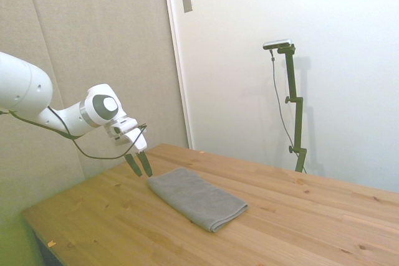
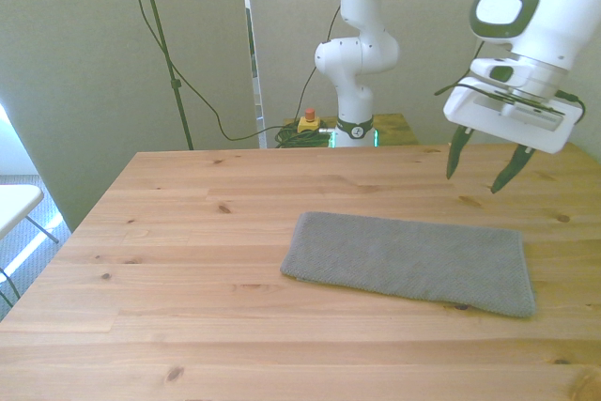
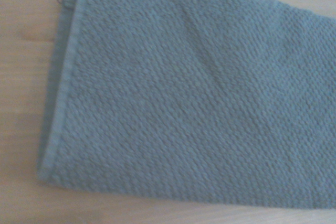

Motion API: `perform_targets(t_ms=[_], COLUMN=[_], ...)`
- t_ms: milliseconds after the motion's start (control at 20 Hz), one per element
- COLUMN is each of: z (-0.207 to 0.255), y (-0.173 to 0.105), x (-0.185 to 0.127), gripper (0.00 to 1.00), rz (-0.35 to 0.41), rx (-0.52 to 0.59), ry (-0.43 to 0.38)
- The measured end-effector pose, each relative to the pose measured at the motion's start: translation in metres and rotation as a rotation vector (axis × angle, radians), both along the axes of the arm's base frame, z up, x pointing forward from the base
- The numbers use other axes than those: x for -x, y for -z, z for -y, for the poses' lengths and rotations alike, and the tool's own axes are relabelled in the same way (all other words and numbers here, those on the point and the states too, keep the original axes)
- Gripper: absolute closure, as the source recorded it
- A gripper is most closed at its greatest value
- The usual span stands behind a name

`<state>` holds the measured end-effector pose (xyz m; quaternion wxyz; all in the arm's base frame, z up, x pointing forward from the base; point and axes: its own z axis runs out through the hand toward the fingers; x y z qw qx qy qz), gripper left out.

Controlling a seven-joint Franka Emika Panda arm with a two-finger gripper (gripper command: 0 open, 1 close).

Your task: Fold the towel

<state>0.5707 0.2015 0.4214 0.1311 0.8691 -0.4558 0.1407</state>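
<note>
Grey towel (image 3: 189, 93) fills the wrist view from close by, its waffle-like weave plain to see, with a hemmed edge and a second layer's edge peeping out beside it over bare wood. On the tabletop (image 2: 188, 232) it lies flat as a long, folded oblong, thick with layers. In the front view the towel (image 2: 408, 262) sits toward 4 o'clock from the middle of the tabletop, its long axis running from 9 to 3 o'clock and dipping slightly at the 3 o'clock end. In the side view the towel (image 1: 196, 198) runs from about 10 o'clock to 4 o'clock across the boards, its folded end rounded at the 4 o'clock side.

White arm's gripper (image 2: 482, 166) hangs in the air above the tabletop, at 1 o'clock from the towel in the front view, not touching it. Its dark fingers (image 2: 456, 153) point downward and stand apart, with nothing between them. In the side view the gripper (image 1: 139, 165) hovers just beyond the towel's 10 o'clock end.
</note>
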Motion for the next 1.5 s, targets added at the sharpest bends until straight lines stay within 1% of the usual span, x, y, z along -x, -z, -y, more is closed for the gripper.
perform_targets(t_ms=[250,450,600,850,1050,1100,1500], z=[-0.039,-0.062,-0.069,-0.066,-0.056,-0.054,-0.045], y=[0.026,0.044,0.058,0.069,0.072,0.073,0.072], x=[-0.041,-0.064,-0.077,-0.087,-0.087,-0.087,-0.082], gripper=[0.0,0.0,0.0,0.0,0.0,1.0,1.0], rz=[-0.002,-0.013,-0.019,-0.027,-0.032,-0.032,-0.025], rx=[0.034,0.055,0.071,0.096,0.153,0.155,0.146], ry=[0.025,0.036,0.044,0.062,0.068,0.069,0.061])
